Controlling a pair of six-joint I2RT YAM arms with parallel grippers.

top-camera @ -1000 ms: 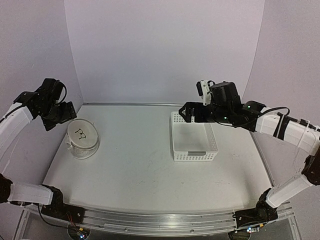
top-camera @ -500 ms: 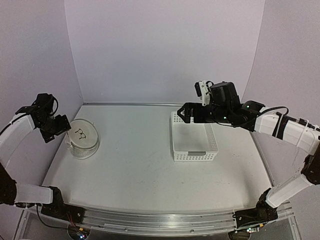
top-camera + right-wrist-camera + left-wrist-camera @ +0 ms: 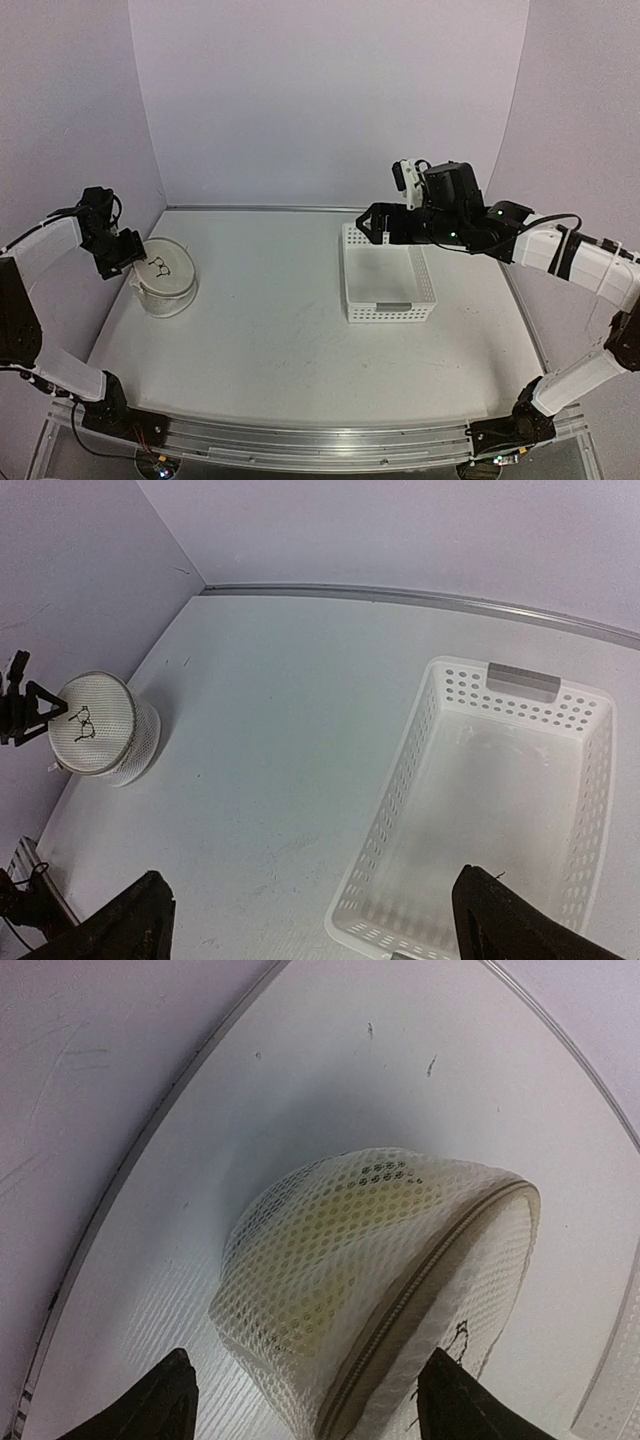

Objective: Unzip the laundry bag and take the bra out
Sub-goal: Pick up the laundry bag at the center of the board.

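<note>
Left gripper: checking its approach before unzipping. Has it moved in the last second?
Yes. The left gripper has moved lower in the top view and now sits close beside the laundry bag's left rim.

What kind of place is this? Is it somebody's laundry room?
Probably a robot lab booth, not a home. Two robot arms are bolted to a white table, plain lilac walls wrap around it, and a mesh laundry bag and a plastic basket sit there.

All three views share the laundry bag [image 3: 165, 272]: top from high over the near edge of the surface [image 3: 270, 330], left wrist close beside it, right wrist far off, looking down.
</note>
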